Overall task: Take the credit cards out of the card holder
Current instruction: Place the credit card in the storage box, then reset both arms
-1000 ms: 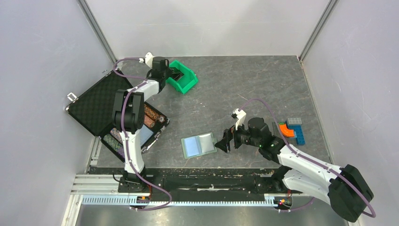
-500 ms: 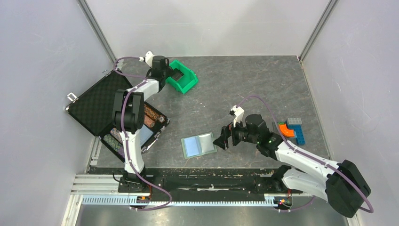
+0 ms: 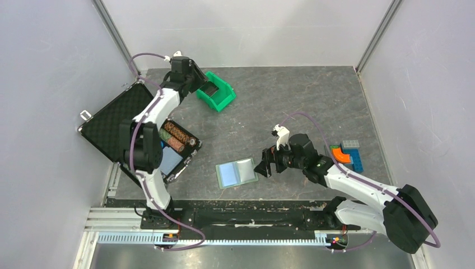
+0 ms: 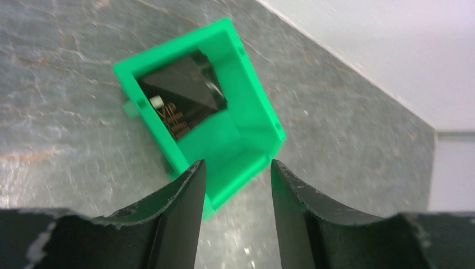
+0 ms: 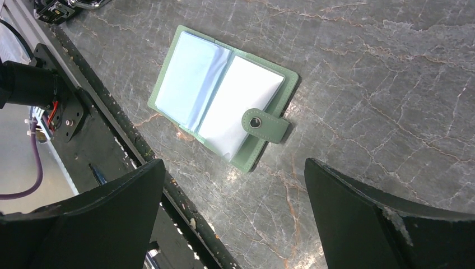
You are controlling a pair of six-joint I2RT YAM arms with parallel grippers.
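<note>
The card holder (image 3: 236, 172) lies spread open near the table's front edge, pale green with light blue and white inner panels; the right wrist view shows it (image 5: 221, 98) with its closing tab. No card shows in it. Dark credit cards (image 4: 180, 95) lie in the green bin (image 4: 246, 117), also seen from above (image 3: 219, 96). My right gripper (image 3: 263, 168) is open and empty just right of the holder, jaws wide apart (image 5: 235, 174). My left gripper (image 3: 196, 75) is open and empty, hovering at the bin's left (image 4: 238, 168).
An open black foam-lined case (image 3: 120, 120) with rows of poker chips (image 3: 178, 135) sits at the left. Coloured toy blocks (image 3: 348, 154) lie at the right. Grey walls enclose the table on three sides.
My left arm lifted and drew back up and left from the green bin. My right gripper crept slightly left towards the holder, staying open.
</note>
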